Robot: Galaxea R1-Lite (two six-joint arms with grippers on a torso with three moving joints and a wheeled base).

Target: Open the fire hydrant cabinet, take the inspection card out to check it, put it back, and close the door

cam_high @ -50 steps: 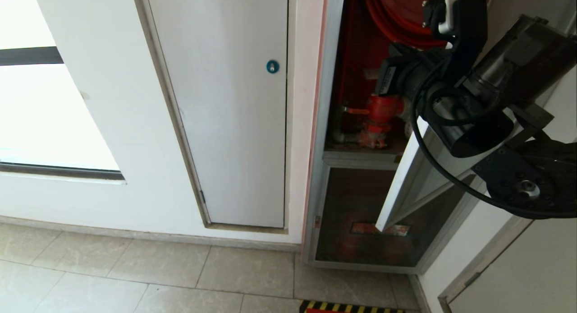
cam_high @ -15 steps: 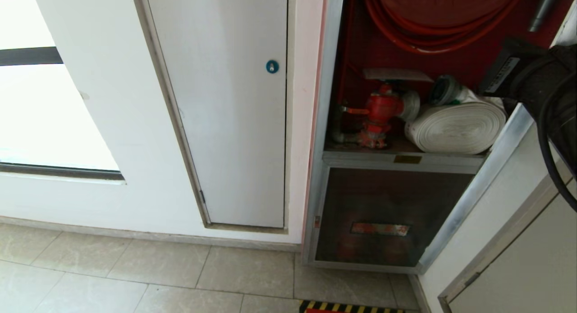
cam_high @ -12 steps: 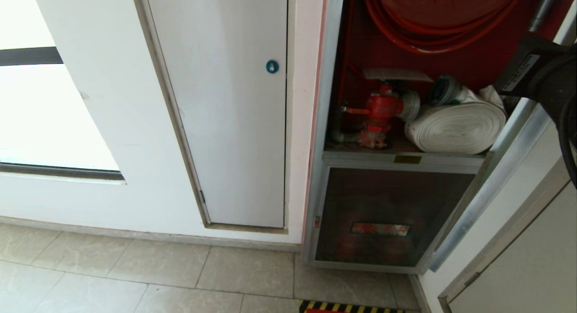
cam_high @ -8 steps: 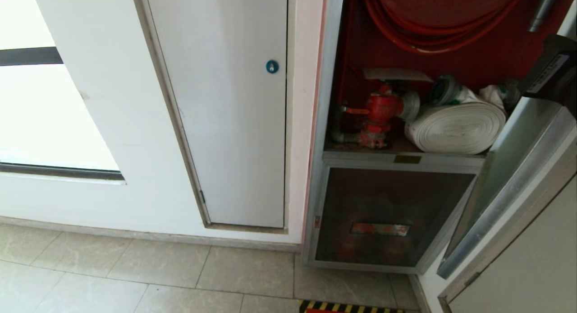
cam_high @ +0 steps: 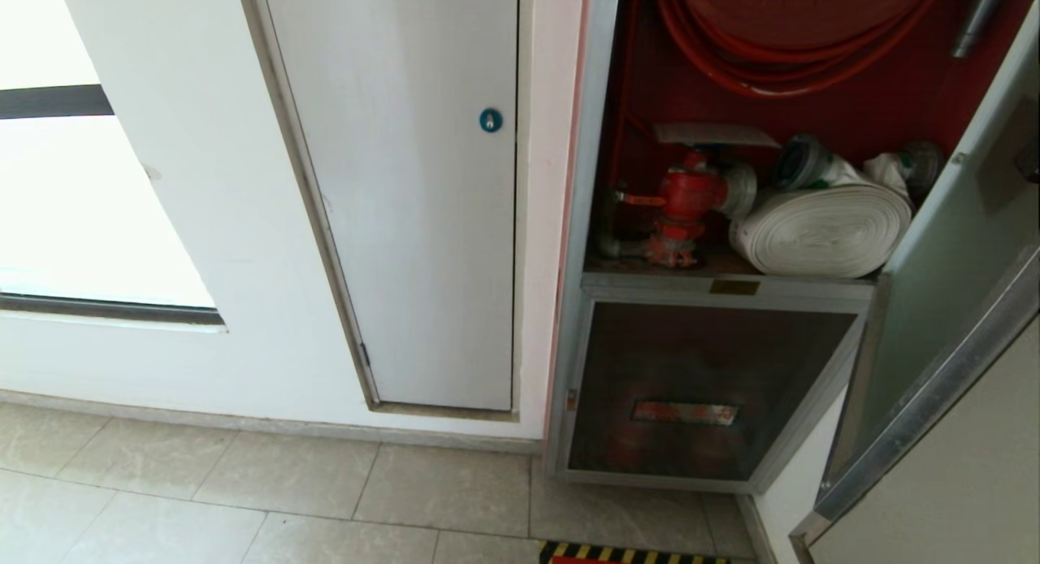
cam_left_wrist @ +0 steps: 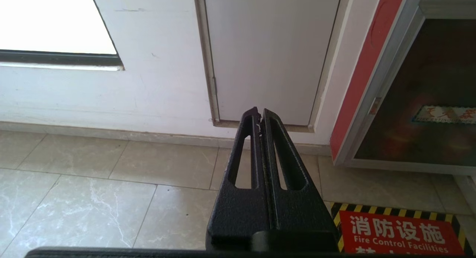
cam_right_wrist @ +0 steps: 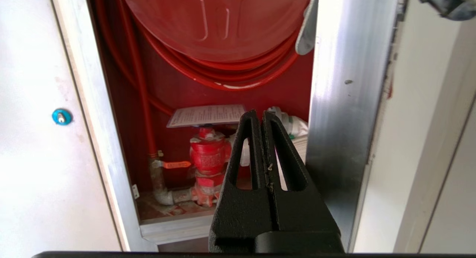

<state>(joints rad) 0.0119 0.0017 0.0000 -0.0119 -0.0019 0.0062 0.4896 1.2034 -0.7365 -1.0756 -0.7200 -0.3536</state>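
Note:
The fire hydrant cabinet [cam_high: 581, 223] stands open, showing its red interior. Its door [cam_high: 934, 263], silver-framed with glass, is swung out to the right. The inspection card [cam_high: 715, 133] lies flat on top of the red hydrant valve [cam_high: 686, 198]; the right wrist view also shows the card [cam_right_wrist: 206, 115]. My right gripper [cam_right_wrist: 259, 113] is shut and empty. It points into the cabinet, close beside the door's silver frame [cam_right_wrist: 346, 102]. It does not show in the head view. My left gripper [cam_left_wrist: 259, 111] is shut and parked low over the floor tiles.
A rolled white hose [cam_high: 821, 227] lies beside the valve, under a red hose reel [cam_high: 796, 28]. Below is the smaller dark glass panel [cam_high: 699, 385]. Left of the cabinet is a white panel door [cam_high: 406, 223] with a blue lock [cam_high: 491, 119]. A red floor sign [cam_left_wrist: 398, 235] lies before the cabinet.
The door has swung further open to the right. My right arm has drawn away rightward and left the head view. The card and hoses inside have come into sight.

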